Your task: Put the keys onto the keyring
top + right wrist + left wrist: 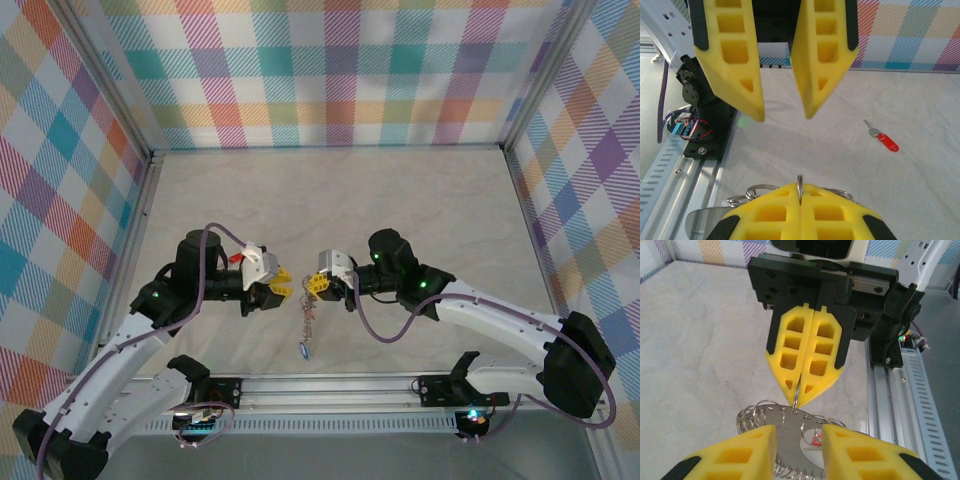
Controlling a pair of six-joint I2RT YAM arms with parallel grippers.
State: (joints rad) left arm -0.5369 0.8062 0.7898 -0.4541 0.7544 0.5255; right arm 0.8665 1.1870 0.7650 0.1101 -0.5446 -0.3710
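Fingers (775,220) of the right gripper (800,192) are pinching the keyring (799,179), hiding most of it. Left gripper (783,116) at twelve o'clock is holding its fingers (735,50) apart.

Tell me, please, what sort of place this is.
Probably a robot lab cell: a left arm and right arm bolted to a rail, on a table boxed by plaid walls.

The pale marbled table (330,200) I work over, seen from the metal rail (330,386) along its near edge. One red-tagged key (883,139) lies flat on it, well away from that rail, its silver blade on the rail's side.
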